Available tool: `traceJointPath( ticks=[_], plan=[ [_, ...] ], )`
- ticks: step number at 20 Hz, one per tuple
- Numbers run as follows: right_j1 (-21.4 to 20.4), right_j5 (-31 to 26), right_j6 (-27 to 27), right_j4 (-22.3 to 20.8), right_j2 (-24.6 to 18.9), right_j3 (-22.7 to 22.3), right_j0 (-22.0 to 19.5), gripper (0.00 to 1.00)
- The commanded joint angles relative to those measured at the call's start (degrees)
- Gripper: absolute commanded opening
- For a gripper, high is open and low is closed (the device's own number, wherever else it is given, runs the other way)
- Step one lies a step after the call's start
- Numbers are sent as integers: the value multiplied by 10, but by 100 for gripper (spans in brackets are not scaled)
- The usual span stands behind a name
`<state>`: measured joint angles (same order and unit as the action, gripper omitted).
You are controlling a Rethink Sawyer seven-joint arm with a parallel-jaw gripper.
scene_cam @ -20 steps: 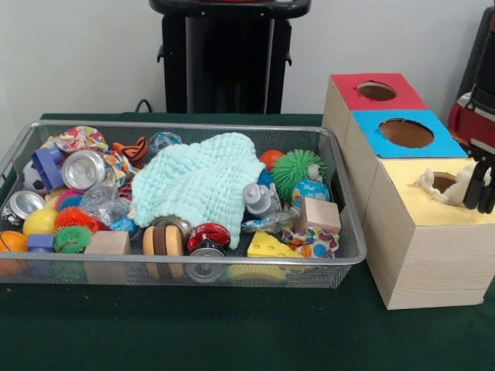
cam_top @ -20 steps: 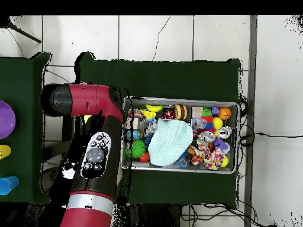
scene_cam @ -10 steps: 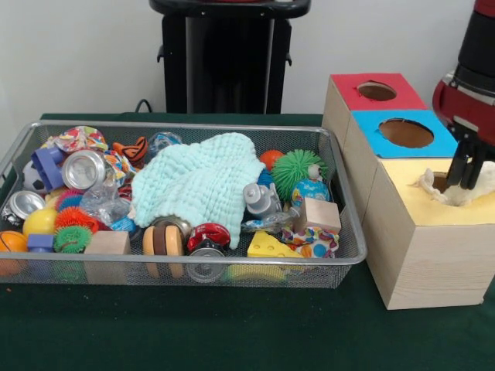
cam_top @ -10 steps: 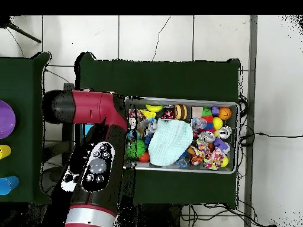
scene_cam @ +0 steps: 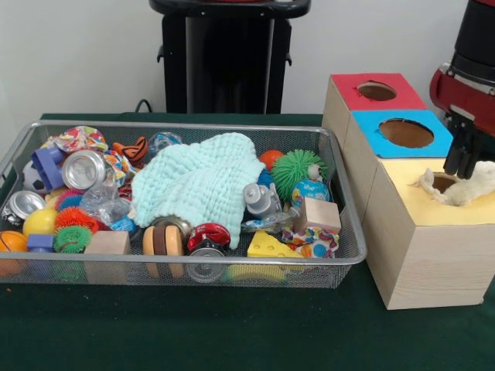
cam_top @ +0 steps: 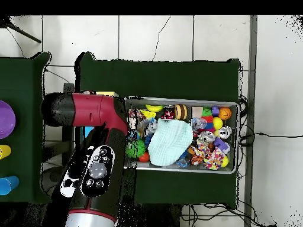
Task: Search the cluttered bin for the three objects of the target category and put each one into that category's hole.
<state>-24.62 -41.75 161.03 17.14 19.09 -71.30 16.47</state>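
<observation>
Front view: pale cloth (scene_cam: 466,188) draped at yellow box's hole (scene_cam: 443,182), just below pincer (scene_cam: 462,161); pincer's opening cannot be told. No legible writing.

A desk (scene_cam: 232,332) covered in dark green cloth carries two things. A wire mesh bin (scene_cam: 340,255), heaped with toys, sits on the left in the front view. Just beside it, at the right, stands a row of three wooden boxes (scene_cam: 421,259) with red, blue and yellow tops, each with a round hole.
</observation>
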Motion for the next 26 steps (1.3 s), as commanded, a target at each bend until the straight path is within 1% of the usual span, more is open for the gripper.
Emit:
traceJointPath(
  ticks=[1,10,14,15,17,21,24,25,26],
  plan=[
    [46,17,83,9,-38,-15,-3,0],
    [49,31,71,12,-51,-24,-4,0],
    [52,59,73,16,-60,-40,-1,0],
    [55,74,71,16,-65,-46,-2,0],
    [75,110,73,14,-71,-44,-4,0],
    [99,154,58,10,-87,-42,-12,0],
    [125,221,48,4,-109,-43,-22,0],
    [140,251,49,0,-114,-37,-24,0],
    [146,267,47,0,-124,-38,-29,0]
  ],
)
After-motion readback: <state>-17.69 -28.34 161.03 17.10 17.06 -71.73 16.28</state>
